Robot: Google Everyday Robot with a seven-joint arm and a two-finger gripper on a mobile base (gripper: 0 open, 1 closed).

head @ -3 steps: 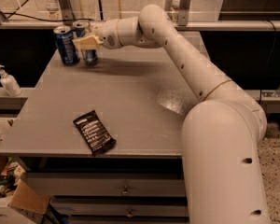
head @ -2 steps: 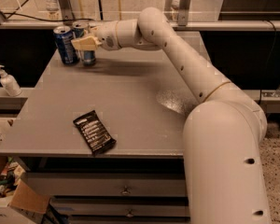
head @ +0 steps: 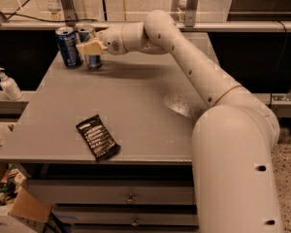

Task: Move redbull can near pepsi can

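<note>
Reading the camera view: claw is at the far left corner of the grey surface, arm stretched across from the right. Its cream pad covers the middle of the redbull can. Can't tell if the claw is clamped on it or let go. Redbull can is upright with its base on the surface, just beside the pepsi can, on its right. Dark snack bar lies near the front edge, well apart. Soap bottle sits off the surface, left.
</note>
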